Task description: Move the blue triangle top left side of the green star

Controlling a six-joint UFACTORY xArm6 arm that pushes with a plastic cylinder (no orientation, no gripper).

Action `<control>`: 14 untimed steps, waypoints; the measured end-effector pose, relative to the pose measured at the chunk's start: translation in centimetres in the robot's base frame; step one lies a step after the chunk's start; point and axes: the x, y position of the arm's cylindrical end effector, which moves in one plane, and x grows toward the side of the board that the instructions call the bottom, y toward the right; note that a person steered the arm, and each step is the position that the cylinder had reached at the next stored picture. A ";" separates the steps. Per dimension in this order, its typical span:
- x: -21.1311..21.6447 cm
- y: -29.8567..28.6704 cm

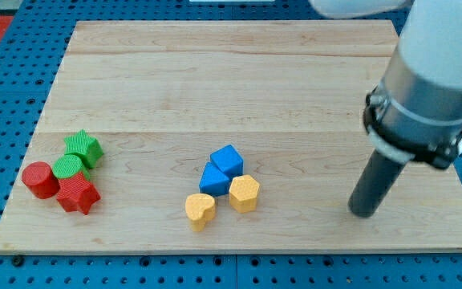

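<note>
Blue triangle (212, 178): mid-bench, touching a blue cube (228, 159) at its upper right, yellow blocks below. Green star (83, 148): well to the triangle's left, slightly higher. End effector, a bare rod holding nothing: my tip (363, 212) rests well right of the triangle, slightly lower. The push likely runs leftward.

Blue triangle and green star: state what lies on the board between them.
In the camera view, only bare wood separates the blue triangle from the green star; my tip stands far off toward the view's right.
</note>
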 end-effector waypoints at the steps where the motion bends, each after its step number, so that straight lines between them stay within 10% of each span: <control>1: 2.3 -6.7; 3: 1.8 -17.5; 8: -8.9 -16.5; 14: -11.5 -17.6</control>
